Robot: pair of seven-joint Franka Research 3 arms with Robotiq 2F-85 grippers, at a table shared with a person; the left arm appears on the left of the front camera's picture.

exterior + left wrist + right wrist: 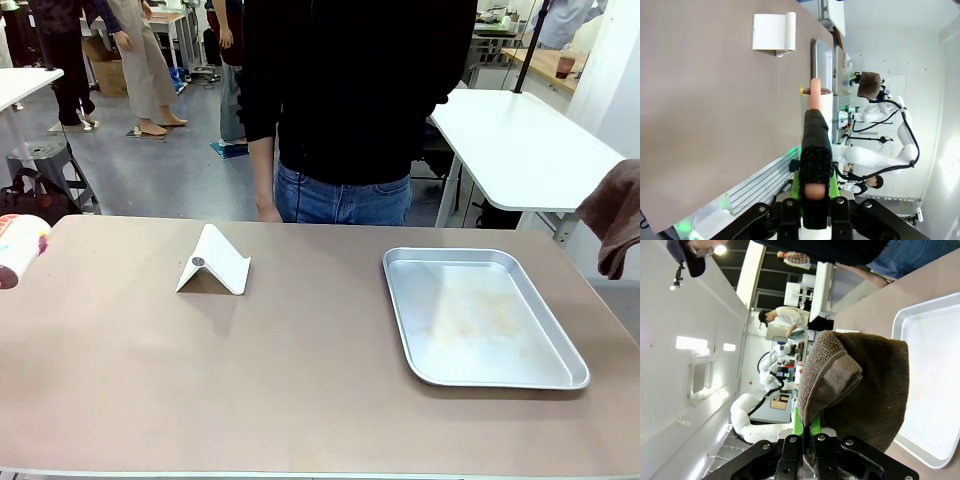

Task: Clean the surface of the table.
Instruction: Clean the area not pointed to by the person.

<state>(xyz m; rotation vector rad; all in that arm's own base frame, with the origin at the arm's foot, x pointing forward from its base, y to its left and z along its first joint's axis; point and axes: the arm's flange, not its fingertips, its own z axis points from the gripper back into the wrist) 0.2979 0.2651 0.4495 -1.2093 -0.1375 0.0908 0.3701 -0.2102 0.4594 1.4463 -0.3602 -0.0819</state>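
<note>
Zero wiping evident on tan-brown matte table (300, 380) | left gripper (816, 142) clamped on white orange-printed cylindrical container (15, 250) | right gripper (803, 432) pinching brown terry cloth (860, 390) | all cleaning likely ahead

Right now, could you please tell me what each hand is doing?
Left hand: closed, holding a white and orange container.
Right hand: closed, holding a brown cloth.
</note>
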